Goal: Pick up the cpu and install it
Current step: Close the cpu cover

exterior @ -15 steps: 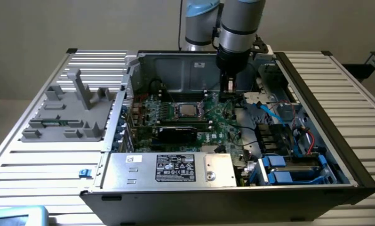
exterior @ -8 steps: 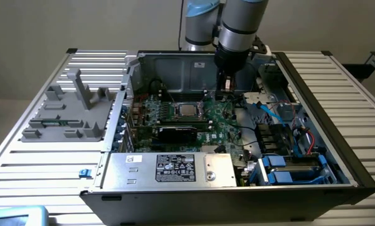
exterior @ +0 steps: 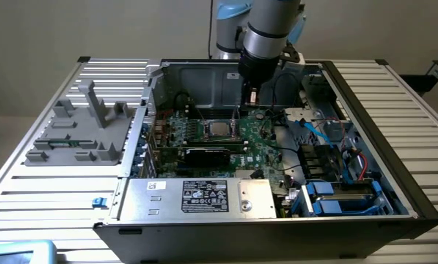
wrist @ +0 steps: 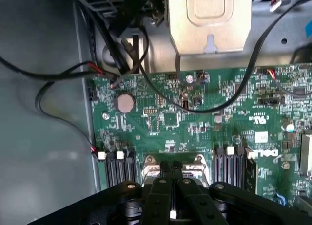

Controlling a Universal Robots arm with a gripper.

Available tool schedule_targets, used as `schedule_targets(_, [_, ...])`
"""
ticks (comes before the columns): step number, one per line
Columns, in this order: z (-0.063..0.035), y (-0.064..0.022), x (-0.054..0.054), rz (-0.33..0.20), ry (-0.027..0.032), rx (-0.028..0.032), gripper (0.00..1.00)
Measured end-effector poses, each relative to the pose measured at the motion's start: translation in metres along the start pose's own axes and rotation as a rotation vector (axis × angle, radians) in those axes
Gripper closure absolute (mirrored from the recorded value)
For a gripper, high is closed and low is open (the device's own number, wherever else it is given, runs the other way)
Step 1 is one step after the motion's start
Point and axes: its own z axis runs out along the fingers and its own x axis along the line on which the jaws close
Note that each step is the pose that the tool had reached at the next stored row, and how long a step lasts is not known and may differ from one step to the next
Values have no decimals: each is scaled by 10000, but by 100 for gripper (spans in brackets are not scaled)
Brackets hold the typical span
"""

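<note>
The cpu (exterior: 219, 129), a shiny silver square, lies flat inside the metal socket frame (exterior: 217, 120) on the green motherboard (exterior: 259, 140) in the open computer case. My gripper (exterior: 251, 100) hangs above the board, behind the socket and a little toward the exterior view's right, clear of the chip. In the wrist view the two black fingers (wrist: 162, 186) are pressed together, so the gripper (wrist: 170, 165) is shut with nothing visible between them. The socket frame (wrist: 200, 162) shows partly behind the fingertips.
A black graphics card (exterior: 208, 155) sits in front of the socket, with a silver power supply (exterior: 204, 196) at the case front. Blue drive bays (exterior: 336, 201) and loose cables (exterior: 314, 129) are on the right. A grey fixture block (exterior: 83, 129) stands on the slatted table left of the case.
</note>
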Motion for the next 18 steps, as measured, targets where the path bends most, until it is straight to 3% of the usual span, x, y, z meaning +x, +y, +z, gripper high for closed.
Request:
schedule_targets(8, [21,-248,-21,15,-14,156,89])
schedule_targets(11, [30,-320,-28,15,-15,173,89])
schedule_targets(18, [95,-629,-56,16,-13,174,89])
